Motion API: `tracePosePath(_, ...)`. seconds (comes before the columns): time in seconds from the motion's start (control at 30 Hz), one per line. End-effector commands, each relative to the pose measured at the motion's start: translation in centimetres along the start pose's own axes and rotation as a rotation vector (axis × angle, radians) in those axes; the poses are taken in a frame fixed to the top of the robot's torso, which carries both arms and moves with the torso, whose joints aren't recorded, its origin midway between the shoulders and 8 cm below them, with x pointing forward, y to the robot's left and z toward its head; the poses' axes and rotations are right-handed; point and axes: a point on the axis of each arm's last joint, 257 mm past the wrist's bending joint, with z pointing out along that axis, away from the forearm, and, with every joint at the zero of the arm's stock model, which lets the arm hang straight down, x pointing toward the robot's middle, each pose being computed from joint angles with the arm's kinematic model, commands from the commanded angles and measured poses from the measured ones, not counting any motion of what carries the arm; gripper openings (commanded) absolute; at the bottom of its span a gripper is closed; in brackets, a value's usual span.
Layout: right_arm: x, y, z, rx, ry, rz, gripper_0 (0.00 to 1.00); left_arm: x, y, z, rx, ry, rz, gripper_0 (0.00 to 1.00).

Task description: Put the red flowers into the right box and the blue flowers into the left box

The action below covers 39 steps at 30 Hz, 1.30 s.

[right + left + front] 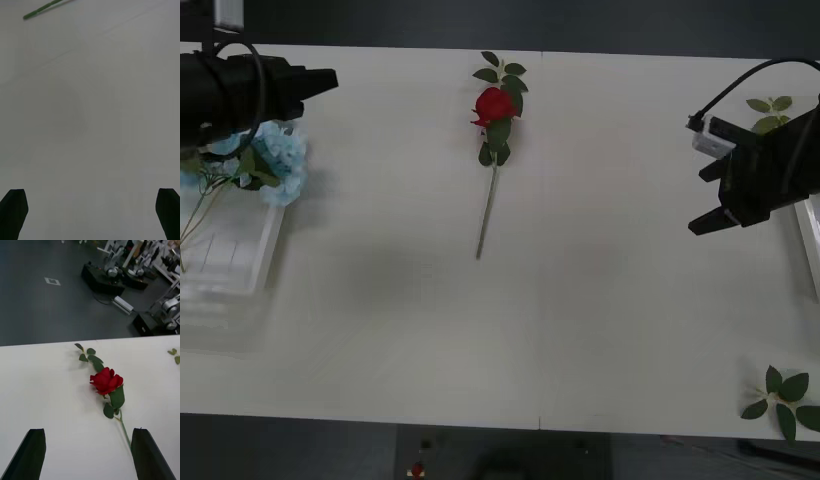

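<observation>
One red rose point(494, 105) lies flat on the white table point(600, 330), far-centre, bloom toward the far edge, stem point(487, 215) running back toward the robot, well apart from both boxes. Left wrist view has the same rose point(106, 381) just ahead of the left gripper point(88, 453), with leaves above and below the bloom and the stem passing close to one finger point(150, 455); fingers spread wide, nothing between them. In the front view the left gripper point(320, 80) hangs over the far-left of the table, above the left box point(230, 270), pointing toward the rose. Blue flowers point(275, 160) sit in that box at its far end, heads resting over the rim, thin stems trailing back into the bin. Right gripper point(705, 195) is at the right side, above the table and apart from the rose, beside the right box point(810, 235), whose pale rim shows at the right edge. Right wrist view: right gripper point(90, 212) with fingers wide apart at both corners, bare table under it, only the stem tip point(41, 10) visible far off. Loose leaf sprigs: one point(770, 110) behind the right arm, one point(785, 395) at the near-right corner. No flower is gripped by either arm
</observation>
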Motion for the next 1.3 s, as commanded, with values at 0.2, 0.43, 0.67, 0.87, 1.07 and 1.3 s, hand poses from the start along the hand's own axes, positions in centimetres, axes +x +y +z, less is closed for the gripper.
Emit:
tracePosePath(0.2,-2.3,-1.7,-4.5,0.044,-0.085,-0.152,1.0,-2.6,-2.8,4.7,0.02,0.019,0.133,0.65)
tracePosePath(0.43,-1.9,-2.0,-5.1,0.036,-0.107,-0.106,1.0,0.3,-5.5,10.0,0.066,0.114,0.103,0.65)
tracePosePath(0.67,-1.9,-2.0,-5.0,0.032,-0.115,-0.095,1.0,4.3,-7.9,15.0,0.084,0.205,0.088,0.65)
tracePosePath(0.87,-1.8,-1.9,-5.1,0.029,-0.119,-0.089,1.0,8.5,-9.1,17.7,0.078,0.296,0.061,0.62)
tracePosePath(1.07,-1.5,-2.1,-5.1,0.028,-0.123,-0.07,1.0,12.2,-8.7,19.2,0.032,0.388,0.065,0.6)
tracePosePath(1.3,-1.8,-2.0,-5.2,0.015,-0.153,-0.043,1.0,12.2,-8.3,19.9,-0.008,0.381,-0.094,0.59)
